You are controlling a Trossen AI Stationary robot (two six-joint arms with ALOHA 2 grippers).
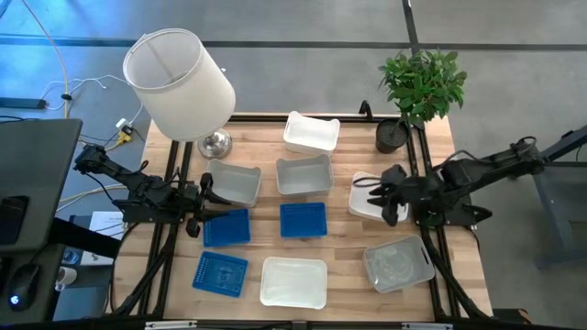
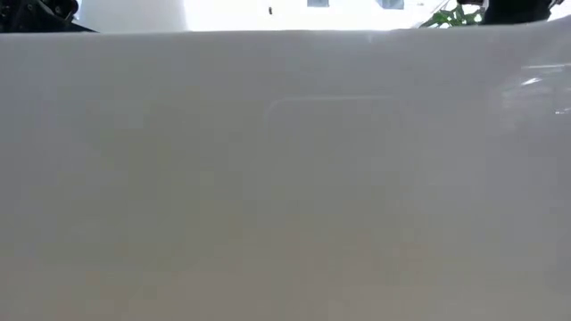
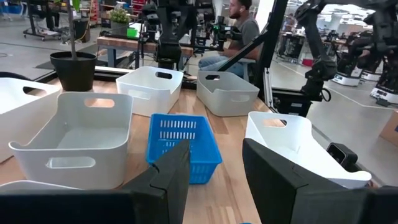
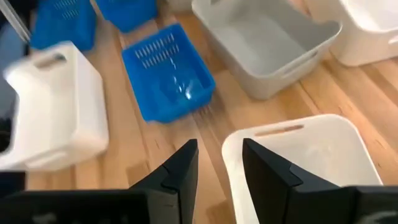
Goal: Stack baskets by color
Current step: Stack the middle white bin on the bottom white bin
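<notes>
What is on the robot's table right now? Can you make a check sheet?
Surface: wooden table, bare wood between things.
Job's things: three blue baskets; white baskets; clear-grey baskets. All lie apart, none stacked.
Clutter: lamp and potted plant at the back corners.
Grippers: left gripper beside a clear-grey basket, jaws open, empty; right gripper over a white basket, jaws open, empty.
Cables: wires on the floor.
Surroundings: person sitting beyond the table.
</notes>
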